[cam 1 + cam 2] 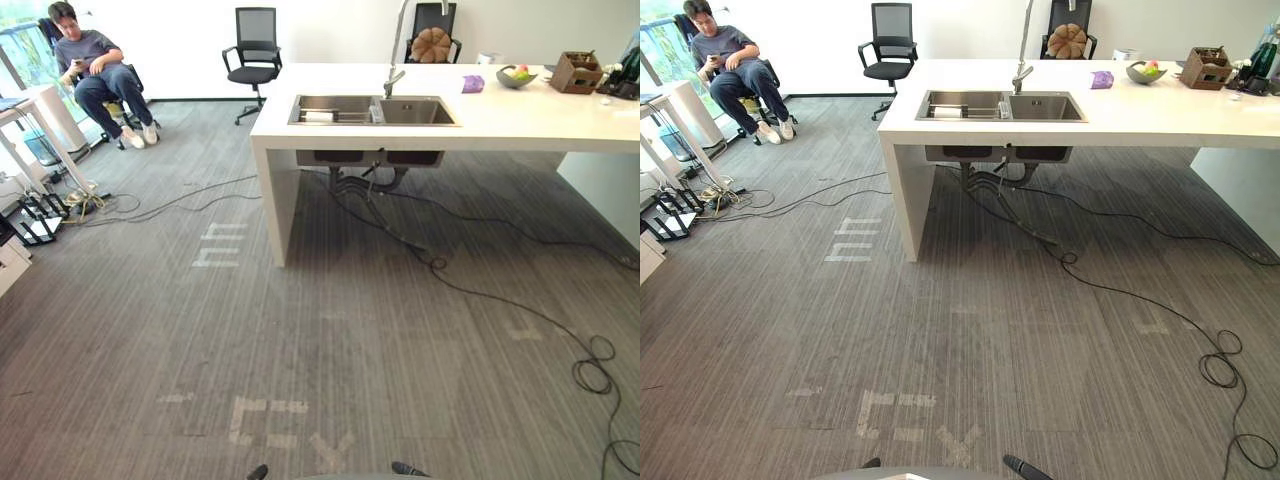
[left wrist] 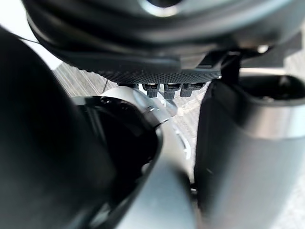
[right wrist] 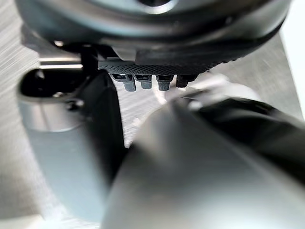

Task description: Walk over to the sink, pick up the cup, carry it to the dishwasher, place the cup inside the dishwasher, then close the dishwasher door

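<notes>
The steel double sink (image 1: 420,112) is set in a white counter (image 1: 520,125) several steps ahead, with a tall faucet (image 1: 395,72) behind it. A pale object (image 1: 318,116) lies in the sink's left basin; I cannot tell whether it is the cup. A small white cup-like thing (image 1: 487,58) stands at the counter's far edge. My left hand (image 2: 143,43) hangs at my side with relaxed fingers (image 2: 164,88) and holds nothing. My right hand (image 3: 157,43) hangs the same way, its fingers (image 3: 143,82) straight and empty.
Cables (image 1: 440,265) run from under the sink across the grey carpet. A person (image 1: 100,75) sits at the far left by a white stand (image 1: 50,115). A black office chair (image 1: 253,55) stands behind the counter. A fruit bowl (image 1: 515,76) and a wooden box (image 1: 577,72) sit on the counter.
</notes>
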Motion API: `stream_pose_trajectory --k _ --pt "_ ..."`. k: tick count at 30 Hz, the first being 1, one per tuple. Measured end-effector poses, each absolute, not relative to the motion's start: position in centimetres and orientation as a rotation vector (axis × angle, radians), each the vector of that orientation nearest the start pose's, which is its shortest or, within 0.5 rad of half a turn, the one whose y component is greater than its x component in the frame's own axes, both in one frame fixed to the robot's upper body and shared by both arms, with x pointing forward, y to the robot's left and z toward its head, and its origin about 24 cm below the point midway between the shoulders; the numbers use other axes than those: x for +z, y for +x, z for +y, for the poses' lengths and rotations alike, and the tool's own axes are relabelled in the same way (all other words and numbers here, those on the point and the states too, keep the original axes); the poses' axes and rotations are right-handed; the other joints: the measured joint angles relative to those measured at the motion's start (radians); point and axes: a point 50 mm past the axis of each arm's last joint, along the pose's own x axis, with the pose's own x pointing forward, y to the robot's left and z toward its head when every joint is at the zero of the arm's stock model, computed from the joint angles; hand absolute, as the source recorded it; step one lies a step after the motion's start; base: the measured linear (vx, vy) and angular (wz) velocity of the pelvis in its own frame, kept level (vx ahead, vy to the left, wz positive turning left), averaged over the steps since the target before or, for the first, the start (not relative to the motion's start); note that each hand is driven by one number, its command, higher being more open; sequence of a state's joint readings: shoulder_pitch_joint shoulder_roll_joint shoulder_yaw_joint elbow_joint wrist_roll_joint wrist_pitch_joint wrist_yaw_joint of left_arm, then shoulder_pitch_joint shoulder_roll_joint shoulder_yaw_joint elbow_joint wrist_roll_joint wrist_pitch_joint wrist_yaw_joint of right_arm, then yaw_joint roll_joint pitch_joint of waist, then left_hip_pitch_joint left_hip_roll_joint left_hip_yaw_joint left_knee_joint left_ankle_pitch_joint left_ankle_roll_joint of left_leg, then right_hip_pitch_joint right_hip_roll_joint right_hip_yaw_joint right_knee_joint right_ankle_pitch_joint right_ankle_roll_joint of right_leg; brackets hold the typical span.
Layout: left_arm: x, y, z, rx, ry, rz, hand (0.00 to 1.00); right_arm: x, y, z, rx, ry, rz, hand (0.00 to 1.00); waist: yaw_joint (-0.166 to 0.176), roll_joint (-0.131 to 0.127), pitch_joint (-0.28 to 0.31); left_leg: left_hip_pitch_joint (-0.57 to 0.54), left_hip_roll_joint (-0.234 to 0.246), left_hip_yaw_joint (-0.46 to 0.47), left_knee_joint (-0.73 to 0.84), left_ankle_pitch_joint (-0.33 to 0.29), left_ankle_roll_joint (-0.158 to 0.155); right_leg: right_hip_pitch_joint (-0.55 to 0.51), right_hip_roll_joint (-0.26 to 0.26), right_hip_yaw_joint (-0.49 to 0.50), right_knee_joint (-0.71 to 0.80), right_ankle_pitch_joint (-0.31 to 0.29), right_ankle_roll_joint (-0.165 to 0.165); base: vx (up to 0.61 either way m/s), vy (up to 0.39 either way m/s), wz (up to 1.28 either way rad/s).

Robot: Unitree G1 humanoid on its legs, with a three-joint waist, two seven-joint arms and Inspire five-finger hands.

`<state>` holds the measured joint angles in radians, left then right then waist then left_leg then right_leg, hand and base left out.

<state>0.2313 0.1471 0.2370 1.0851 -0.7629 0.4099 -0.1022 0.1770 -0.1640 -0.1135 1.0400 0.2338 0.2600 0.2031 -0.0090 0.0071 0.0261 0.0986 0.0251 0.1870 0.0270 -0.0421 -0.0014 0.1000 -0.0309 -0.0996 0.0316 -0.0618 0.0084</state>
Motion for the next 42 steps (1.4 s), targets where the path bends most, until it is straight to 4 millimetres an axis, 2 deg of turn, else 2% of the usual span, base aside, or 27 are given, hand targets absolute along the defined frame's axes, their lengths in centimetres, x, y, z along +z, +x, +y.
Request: stream_pose_trajectory --k 4,7,11,20,30,42 --pt "-17.3 0.9 20.1 0.595 -0.807 1.307 1.0 -16.8 4.3 -21.7 -0.19 0.136 1.324 1.0 0.025 -0.001 0.001 0.003 -0.012 -0.039 -0.037 0.016 -0.002 0.023 -0.005 -0.04 -0.04 0.006 0.003 0.06 -0.015 0.25" --pt "-17.2 1.6 20.2 0.54 -0.754 1.257 1.0 -16.8 4.9 -21.6 -0.17 0.076 1.31 1.0 0.031 -0.004 0.001 0.008 -0.017 -0.055 -0.06 0.027 -0.005 0.032 -0.006 -0.061 -0.05 0.005 0.004 0.03 -0.029 0.22" --pt "-17.2 2.4 20.2 0.482 -0.676 1.209 1.0 -16.8 5.0 -21.5 -0.173 0.136 1.333 1.0 0.044 -0.007 0.004 0.027 -0.019 -0.067 -0.084 0.04 -0.007 0.044 -0.007 -0.075 -0.047 -0.006 0.021 -0.01 -0.026 0.11" --pt "-16.9 3.1 20.6 0.429 -0.536 1.132 1.0 -16.9 4.2 -21.2 -0.207 0.32 1.363 1.0 0.043 -0.006 0.012 0.044 -0.022 -0.066 -0.113 0.058 -0.004 0.043 -0.008 -0.072 -0.04 -0.009 0.025 -0.04 -0.014 0.0" --pt "-16.8 3.3 20.7 0.427 -0.478 1.115 1.0 -16.9 4.0 -21.2 -0.219 0.349 1.374 1.0 0.04 -0.005 0.013 0.045 -0.024 -0.066 -0.119 0.06 -0.001 0.043 -0.008 -0.071 -0.041 -0.006 0.019 -0.01 -0.008 0.0" --pt "-16.8 3.3 20.9 0.392 -0.428 1.122 1.0 -17.0 4.2 -21.2 -0.225 0.356 1.374 1.0 0.021 -0.001 0.018 0.051 -0.024 -0.059 -0.119 0.06 0.0 0.05 -0.005 -0.063 -0.05 0.002 0.009 -0.01 -0.009 -0.01"
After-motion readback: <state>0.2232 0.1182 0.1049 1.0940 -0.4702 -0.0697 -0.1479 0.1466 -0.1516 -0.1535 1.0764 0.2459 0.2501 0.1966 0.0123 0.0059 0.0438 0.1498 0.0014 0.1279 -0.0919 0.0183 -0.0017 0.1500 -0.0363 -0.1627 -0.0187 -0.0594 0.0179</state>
